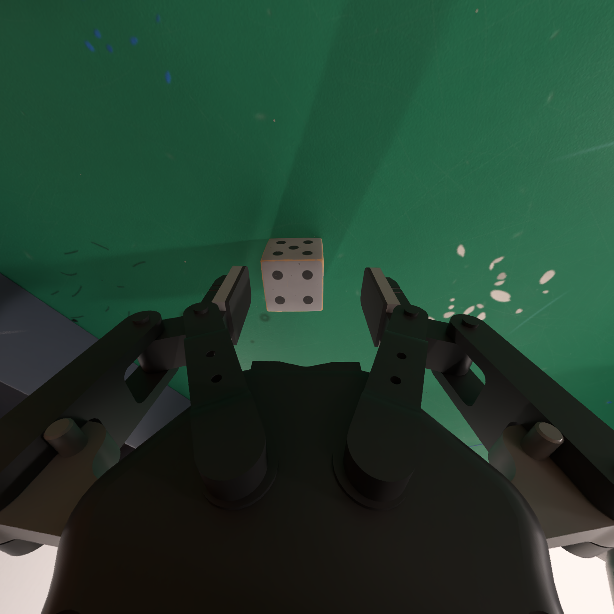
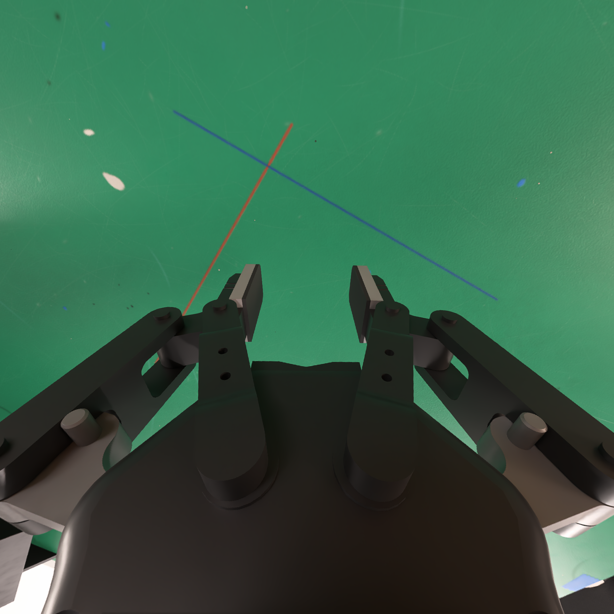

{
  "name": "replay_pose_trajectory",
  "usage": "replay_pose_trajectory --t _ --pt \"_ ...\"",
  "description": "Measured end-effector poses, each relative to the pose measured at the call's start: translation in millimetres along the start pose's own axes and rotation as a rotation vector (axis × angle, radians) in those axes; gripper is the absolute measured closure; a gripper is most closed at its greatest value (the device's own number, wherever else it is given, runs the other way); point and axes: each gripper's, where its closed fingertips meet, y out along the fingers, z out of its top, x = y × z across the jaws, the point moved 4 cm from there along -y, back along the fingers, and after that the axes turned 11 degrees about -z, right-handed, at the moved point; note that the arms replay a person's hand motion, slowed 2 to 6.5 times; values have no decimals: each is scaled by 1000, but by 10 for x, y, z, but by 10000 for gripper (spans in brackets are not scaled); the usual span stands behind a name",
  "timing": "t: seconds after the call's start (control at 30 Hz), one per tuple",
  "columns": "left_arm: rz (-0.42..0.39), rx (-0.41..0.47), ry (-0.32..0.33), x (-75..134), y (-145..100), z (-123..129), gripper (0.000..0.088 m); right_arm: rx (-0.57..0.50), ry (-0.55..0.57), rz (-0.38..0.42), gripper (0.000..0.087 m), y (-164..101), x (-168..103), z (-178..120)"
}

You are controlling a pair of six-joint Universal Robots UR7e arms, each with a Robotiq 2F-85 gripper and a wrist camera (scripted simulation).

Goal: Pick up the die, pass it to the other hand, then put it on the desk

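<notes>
left gripper (image 1: pixel 305 299), low centre of the left wrist view: jaws spread wide, gripping nothing. dark pads (image 1: pixel 240 299) angled outward, one either side of centre. between them, just ahead of the tips and nearer the left-hand pad, the die (image 1: pixel 292 275): white with faintly orange edges, resting flat on the green desk (image 1: pixel 432 149), four dots facing the camera and five on top. clear gaps on both sides (no pad touching it). beyond the die, a broad dark shadow slanting up toward the upper middle of the frame. white paint-like flecks (image 1: pixel 498 292) at right of the gripper, small blue flecks (image 1: pixel 133 41) at upper left, short dark scratches (image 1: pixel 71 274) at mid left. a grey-blue surface (image 1: pixel 33 349) past the desk's edge at lower left.

right gripper (image 2: pixel 305 299), low centre of the right wrist view: also parted wide and empty, only bare green desk (image 2: pixel 432 99) between the pads (image 2: pixel 254 299). ahead of it, a thin red line (image 2: pixel 246 206) and a thin blue line (image 2: pixel 365 219) crossing in the upper middle of the frame. white flecks (image 2: pixel 113 181) at mid left, a blue fleck (image 2: pixel 521 182) at right, a blue patch (image 2: pixel 579 583) in the lower right corner. no die visible in this view.
</notes>
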Motion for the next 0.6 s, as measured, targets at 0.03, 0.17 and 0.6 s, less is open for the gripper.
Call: replay_pose_trajectory --t 0.03,0.17,0.6 --pt "-4 -1 0 2 6 2 281 0 0 1 398 0 -1 0" --pt "-15 -12 -3 4 41 14 281 0 -3 3 398 0 -7 0" --pt "18 -40 -11 -45 110 56 271 -1 -15 4 400 -1 -22 1"
